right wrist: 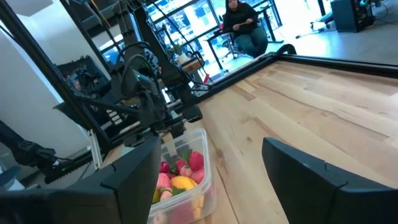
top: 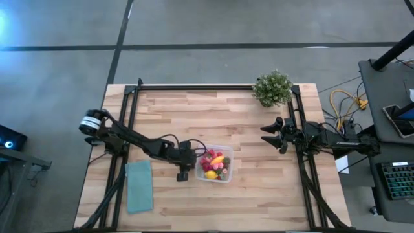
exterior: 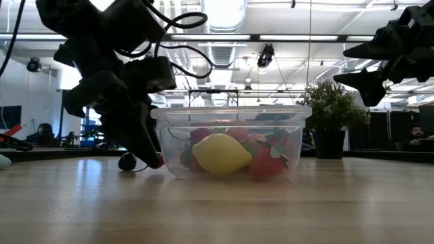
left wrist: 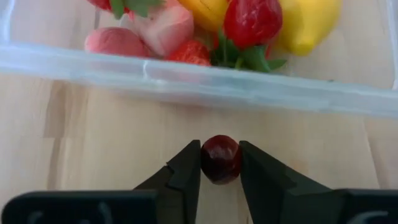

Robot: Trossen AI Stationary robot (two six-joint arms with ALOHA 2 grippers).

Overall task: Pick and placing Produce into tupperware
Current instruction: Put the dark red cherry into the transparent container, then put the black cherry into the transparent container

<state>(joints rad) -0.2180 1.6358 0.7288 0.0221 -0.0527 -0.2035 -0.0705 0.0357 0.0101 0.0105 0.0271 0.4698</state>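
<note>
**Cherry pinched at the tub wall, lift comes next**

The step in hand is the pick: the left gripper (left wrist: 221, 163) is clenched on a small dark-red cherry (left wrist: 221, 158), which sits between its fingertips just outside the near wall of the tupperware (top: 228, 176). On the high view, with the table as a clock face and 12 at the far edge, gripper and cherry lie at about 9 o'clock of the tub, close against its side. The low view suggests the cherry is resting on the table (top: 272, 200) or only barely clear of it — I cannot tell which.

The next move, as I judge it, calls for a lift high enough to clear the rim, a short carry towards 3 o'clock over the tub, then a release above the fruit already inside: a lemon (exterior: 221, 154), strawberries (left wrist: 252, 22) and pink pieces.

The left arm reaches in from 9 o'clock, elbow low, wrist pitched steeply down at the tabletop. The right gripper (top: 272, 133) waits near 2 o'clock by the potted plant (top: 272, 88) — held up off the table, fingers apart, grasping nothing.
</note>
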